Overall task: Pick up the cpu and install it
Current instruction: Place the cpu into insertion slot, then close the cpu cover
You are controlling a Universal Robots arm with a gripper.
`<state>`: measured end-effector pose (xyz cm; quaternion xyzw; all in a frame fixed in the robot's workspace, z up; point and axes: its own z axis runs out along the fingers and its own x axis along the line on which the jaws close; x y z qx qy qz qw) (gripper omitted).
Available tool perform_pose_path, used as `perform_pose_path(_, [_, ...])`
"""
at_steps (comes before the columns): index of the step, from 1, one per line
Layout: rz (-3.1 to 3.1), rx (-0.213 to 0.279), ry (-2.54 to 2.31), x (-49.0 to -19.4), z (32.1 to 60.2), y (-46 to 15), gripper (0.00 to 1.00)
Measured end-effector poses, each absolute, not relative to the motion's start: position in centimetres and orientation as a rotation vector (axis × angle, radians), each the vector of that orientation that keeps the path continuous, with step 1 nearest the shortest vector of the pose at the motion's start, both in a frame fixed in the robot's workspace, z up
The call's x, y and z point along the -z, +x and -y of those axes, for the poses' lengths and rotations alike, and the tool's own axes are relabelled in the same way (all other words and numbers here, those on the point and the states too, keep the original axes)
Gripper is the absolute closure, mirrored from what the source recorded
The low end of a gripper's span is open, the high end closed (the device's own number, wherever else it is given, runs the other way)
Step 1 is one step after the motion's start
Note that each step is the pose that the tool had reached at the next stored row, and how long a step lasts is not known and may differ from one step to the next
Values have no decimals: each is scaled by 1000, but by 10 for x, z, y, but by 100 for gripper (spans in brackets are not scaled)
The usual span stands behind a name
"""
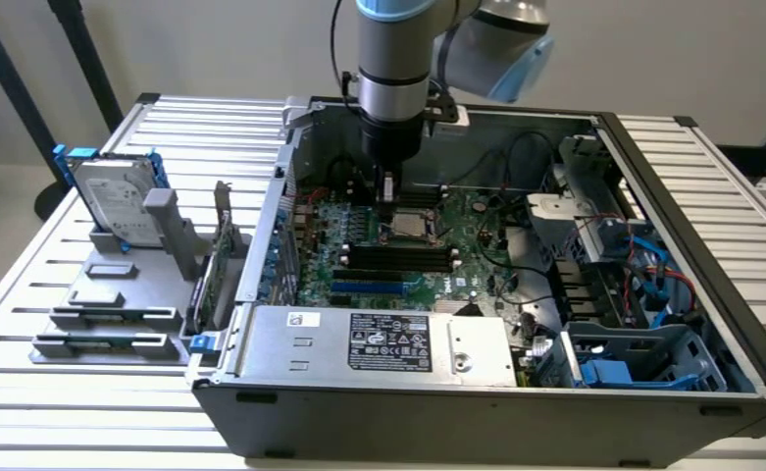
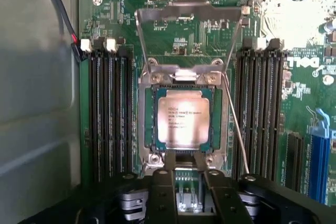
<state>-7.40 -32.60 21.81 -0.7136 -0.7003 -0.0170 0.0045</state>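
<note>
1. Hanging straight down into the open computer case (image 1: 487, 407), the gripper (image 1: 385, 194) stood just above the CPU socket (image 2: 144, 129) on the green motherboard (image 1: 481, 221).
2. Its two fingers (image 2: 169, 174) were a narrow gap apart with nothing clamped between them, their tips at the socket's edge.
3. The cpu (image 2: 181, 120) lay flat inside the socket, silver top up, free of the fingers.
4. The socket's metal load plate (image 2: 189, 10) stood swung open on the far side of the cpu from the fingers.
5. Black memory slots (image 2: 110, 108) ran along both sides of the socket.
6. Inside the case, a silver power supply (image 1: 383, 343) filled the near side, and a drive cage with blue parts (image 1: 618, 371) sat at the near corner on the exterior view's right.
7. Outside the case, on the exterior view's left, a hard drive with blue rails (image 1: 111, 196) stood upright in a grey holder (image 1: 160, 231). Grey slotted blocks (image 1: 108, 332) lay nearer on the slatted table (image 1: 42, 412).
</note>
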Motion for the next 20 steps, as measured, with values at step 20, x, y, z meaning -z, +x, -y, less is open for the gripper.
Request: perform_pose_path(20, [2194, 53, -2235, -223, 327, -81, 89])
